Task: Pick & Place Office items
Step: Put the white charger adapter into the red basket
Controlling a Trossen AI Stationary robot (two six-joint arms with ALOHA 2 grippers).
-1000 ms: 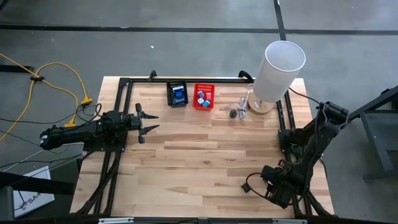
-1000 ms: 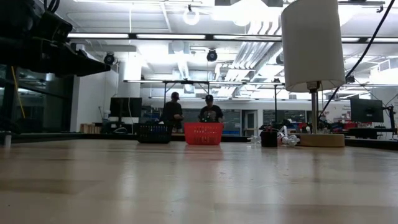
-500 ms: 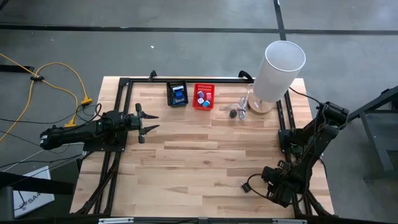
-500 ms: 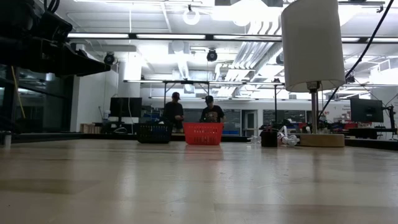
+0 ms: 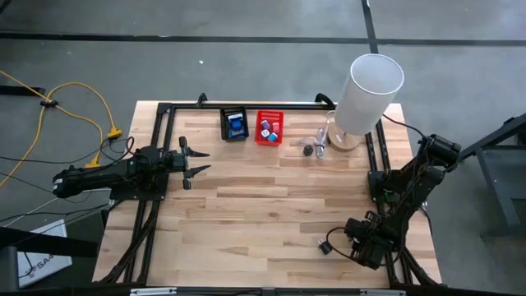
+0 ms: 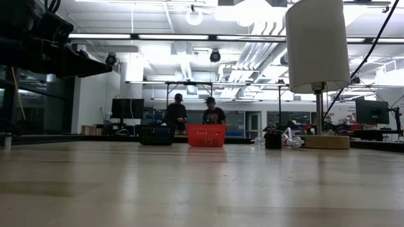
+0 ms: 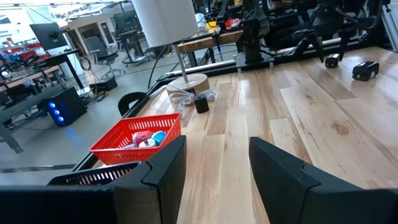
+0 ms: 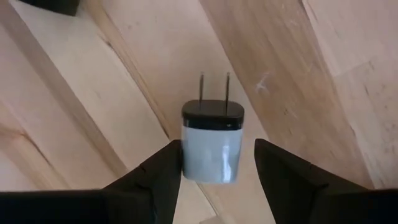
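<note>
A small white charger plug (image 8: 212, 146) with a black end and two metal prongs lies flat on the wooden table (image 5: 263, 214), near its near right corner. My right gripper (image 8: 217, 163) points straight down over it, open, one finger on each side of the plug; whether a finger touches it I cannot tell. In the high view the right gripper (image 5: 360, 238) hides the plug. My left gripper (image 5: 196, 165) waits level and open above the table's left side. Other office items lie in a red basket (image 5: 269, 128), in a black basket (image 5: 234, 124) and loose beside the lamp base (image 5: 315, 145).
A tall white lamp (image 5: 367, 92) stands at the far right corner. A black frame (image 5: 246, 105) runs along the table's far edge and down both sides. Bare wood lies across the table's middle. Two people stand in the room beyond the baskets (image 6: 196, 113).
My right gripper has sunk a little toward the table at its near right part, still pointing down and still as far open as before.
</note>
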